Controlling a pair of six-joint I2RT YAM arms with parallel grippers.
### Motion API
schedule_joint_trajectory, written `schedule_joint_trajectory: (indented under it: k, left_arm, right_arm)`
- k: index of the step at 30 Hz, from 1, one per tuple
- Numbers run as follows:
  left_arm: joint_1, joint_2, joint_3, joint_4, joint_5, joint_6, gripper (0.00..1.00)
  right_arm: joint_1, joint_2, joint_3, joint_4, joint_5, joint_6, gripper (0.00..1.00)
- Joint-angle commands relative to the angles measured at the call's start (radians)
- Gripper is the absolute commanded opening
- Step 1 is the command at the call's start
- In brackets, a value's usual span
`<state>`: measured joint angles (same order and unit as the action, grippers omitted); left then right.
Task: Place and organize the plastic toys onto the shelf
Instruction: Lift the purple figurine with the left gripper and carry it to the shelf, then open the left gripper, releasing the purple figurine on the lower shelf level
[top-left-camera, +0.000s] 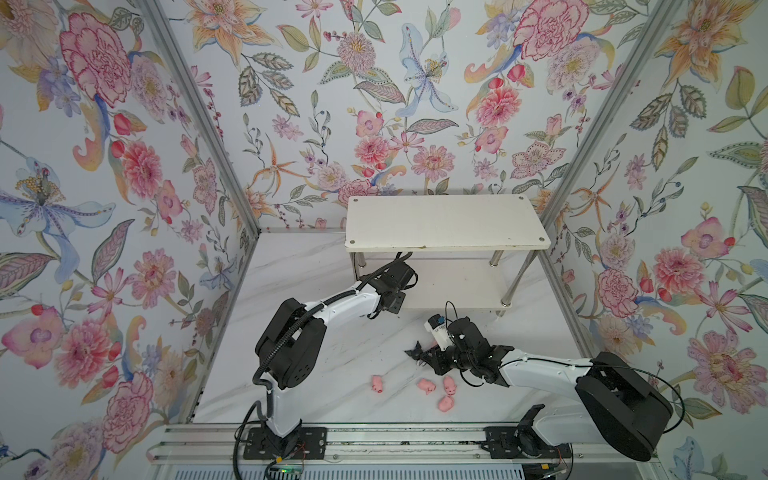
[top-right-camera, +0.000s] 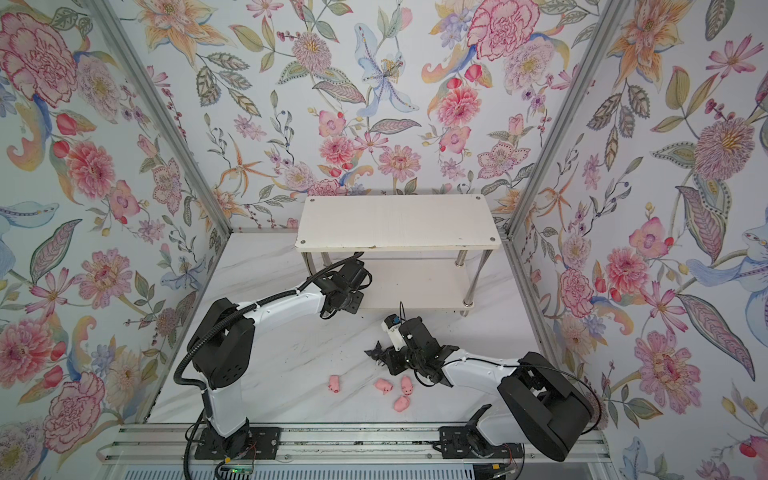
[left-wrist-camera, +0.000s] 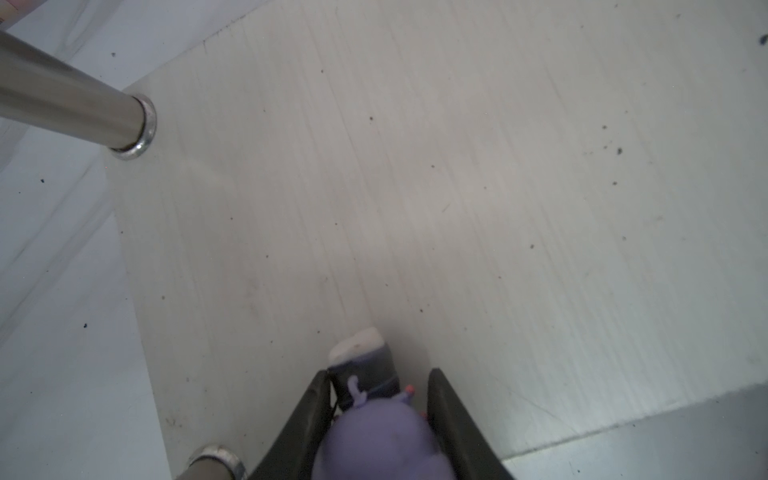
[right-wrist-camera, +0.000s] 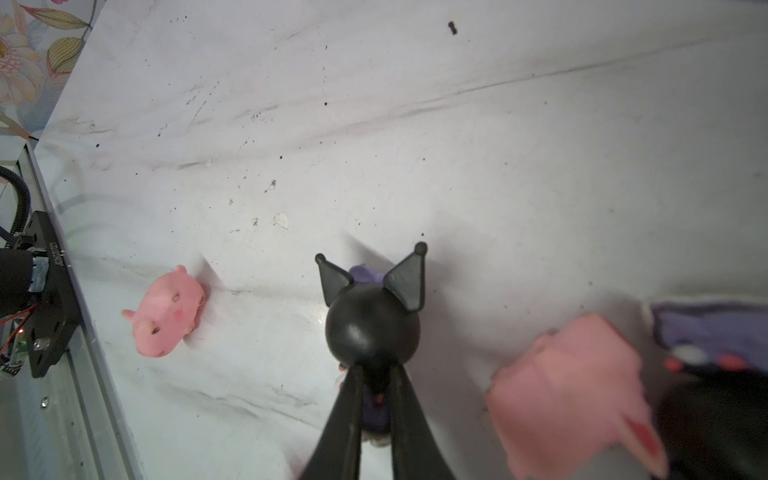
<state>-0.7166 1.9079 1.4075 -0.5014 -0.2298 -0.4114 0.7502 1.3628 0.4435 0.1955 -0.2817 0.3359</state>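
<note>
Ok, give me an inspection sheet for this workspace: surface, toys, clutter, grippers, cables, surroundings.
surface: white marbled table, scuffed and speckled.
shelf: nothing on top.
toys: four pigs loose on the table; another pink one and a purple one blurred in the right wrist view.
clutter: nothing seen.
grippers: right gripper shut on a black-eared figure; left gripper straddles a purple figure at the lower board, grip unclear.
cables: black hose along the left arm, thin wires by the right gripper.
surroundings: floral wallpaper, metal rail in front.
</note>
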Motion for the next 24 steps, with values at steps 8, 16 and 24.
schedule_joint_trajectory:
  k: [8,16,24]
  left_arm:
    - [0.018,-0.002,-0.011,-0.025,-0.029,-0.005,0.64]
    - [0.000,-0.086,-0.027,-0.019,-0.044,-0.026,0.81]
    - [-0.049,-0.243,-0.090,-0.010,-0.090,-0.060,0.91]
  right_arm:
    - [-0.006,0.051,-0.020,-0.024,-0.012,0.002,0.16]
    - [-0.007,0.066,-0.017,-0.022,-0.011,0.003,0.16]
    - [-0.008,0.088,-0.011,-0.018,-0.016,0.002,0.17]
